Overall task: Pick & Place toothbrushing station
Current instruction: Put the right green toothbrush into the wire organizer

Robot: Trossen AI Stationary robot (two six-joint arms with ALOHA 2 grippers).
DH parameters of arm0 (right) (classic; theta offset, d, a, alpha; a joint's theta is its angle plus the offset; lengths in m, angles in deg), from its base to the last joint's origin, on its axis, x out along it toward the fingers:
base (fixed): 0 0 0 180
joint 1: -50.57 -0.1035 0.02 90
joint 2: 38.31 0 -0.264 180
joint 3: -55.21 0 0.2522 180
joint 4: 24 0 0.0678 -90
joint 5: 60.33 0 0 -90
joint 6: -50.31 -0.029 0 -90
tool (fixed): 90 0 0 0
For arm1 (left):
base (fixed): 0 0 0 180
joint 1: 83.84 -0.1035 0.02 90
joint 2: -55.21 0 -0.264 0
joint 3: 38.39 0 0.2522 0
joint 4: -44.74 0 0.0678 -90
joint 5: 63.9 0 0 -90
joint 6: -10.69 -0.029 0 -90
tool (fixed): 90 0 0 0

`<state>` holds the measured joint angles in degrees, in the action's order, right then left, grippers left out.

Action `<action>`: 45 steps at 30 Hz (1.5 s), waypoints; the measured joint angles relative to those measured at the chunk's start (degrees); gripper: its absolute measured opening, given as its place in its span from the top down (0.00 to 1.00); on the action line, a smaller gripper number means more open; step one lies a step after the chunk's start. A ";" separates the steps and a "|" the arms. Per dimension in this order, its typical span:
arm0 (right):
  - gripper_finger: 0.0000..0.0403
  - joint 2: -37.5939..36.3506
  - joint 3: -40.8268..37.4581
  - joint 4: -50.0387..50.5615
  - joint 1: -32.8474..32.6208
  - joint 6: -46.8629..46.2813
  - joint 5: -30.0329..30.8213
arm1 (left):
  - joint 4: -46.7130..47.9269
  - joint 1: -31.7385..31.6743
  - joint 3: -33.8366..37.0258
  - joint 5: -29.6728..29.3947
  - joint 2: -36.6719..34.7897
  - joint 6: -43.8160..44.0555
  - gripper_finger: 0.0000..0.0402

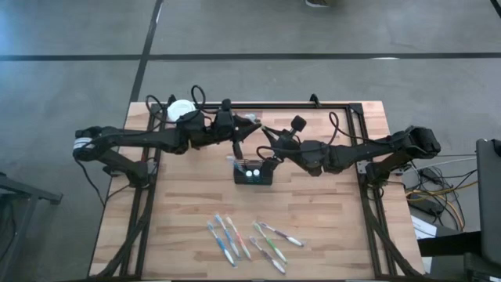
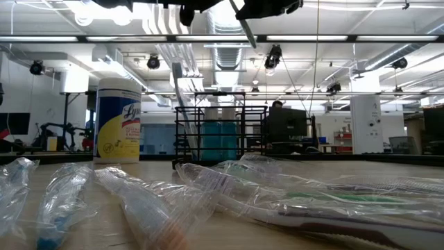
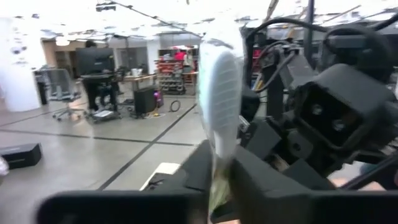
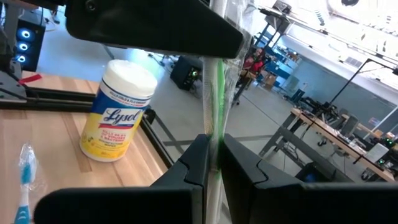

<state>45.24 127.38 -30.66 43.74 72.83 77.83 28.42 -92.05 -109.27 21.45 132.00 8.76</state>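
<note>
Right end effector [image 4: 211, 165] pinching green toothbrush [image 4: 214, 93]; left end effector [image 3: 217, 180] pinching its neck [image 3: 221, 93]. Keep left grip firm, open right and move it away steadily above holder [image 1: 254, 173], frame centre.

Worktop [image 1: 188, 211] is pale wood planks, matt, in a black metal frame; floor [image 1: 78, 31] is smooth grey concrete. Toothbrushing station [image 2: 220, 132] is black wire mesh metal; canister [image 4: 119, 112] is glossy yellow plastic with a matt white lid. Toothbrushes [image 1: 228, 237] are coloured plastic in clear crinkly glossy wrappers [image 2: 208, 187]; both claws look matt black plastic.
</note>
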 joint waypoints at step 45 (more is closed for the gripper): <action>0.98 -50.57 -32.58 8.21 1.40 -14.97 -38.05 | -1.04 0.28 9.08 16.60 3.49 -3.62 0.95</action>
<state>-5.33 94.80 -22.44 45.14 57.87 39.78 27.38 -91.77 -100.18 38.05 135.49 5.14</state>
